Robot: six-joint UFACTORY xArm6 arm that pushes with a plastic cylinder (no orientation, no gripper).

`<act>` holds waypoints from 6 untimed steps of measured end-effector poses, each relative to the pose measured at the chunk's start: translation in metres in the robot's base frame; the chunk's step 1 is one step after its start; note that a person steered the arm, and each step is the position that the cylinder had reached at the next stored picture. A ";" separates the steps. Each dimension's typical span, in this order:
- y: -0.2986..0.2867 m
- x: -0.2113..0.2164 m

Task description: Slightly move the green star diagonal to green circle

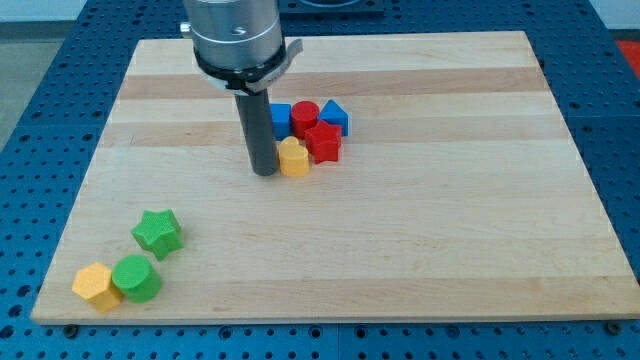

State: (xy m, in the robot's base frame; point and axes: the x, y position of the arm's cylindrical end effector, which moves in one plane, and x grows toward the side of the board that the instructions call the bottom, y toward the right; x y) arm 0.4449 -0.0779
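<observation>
The green star (pixel 158 232) lies near the board's lower left. The green circle (pixel 136 279) sits just below it and slightly left, almost touching. My tip (pixel 265 173) rests on the board just left of the middle, far up and to the right of both green blocks. It stands right beside the left side of a yellow heart-shaped block (pixel 294 158).
A yellow hexagon (pixel 96 287) touches the green circle's left side. Next to my tip is a cluster: a blue cube (pixel 281 118), a red cylinder (pixel 305 116), a blue triangle-like block (pixel 335 117) and a red star (pixel 323 142). The board's edge (pixel 320 321) runs along the bottom.
</observation>
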 end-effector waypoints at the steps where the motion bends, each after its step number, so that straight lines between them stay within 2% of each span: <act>1: 0.010 0.000; 2: 0.004 0.007; 3: -0.045 0.028; 5: -0.226 0.035; 6: -0.227 0.038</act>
State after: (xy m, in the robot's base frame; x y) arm 0.4830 -0.3050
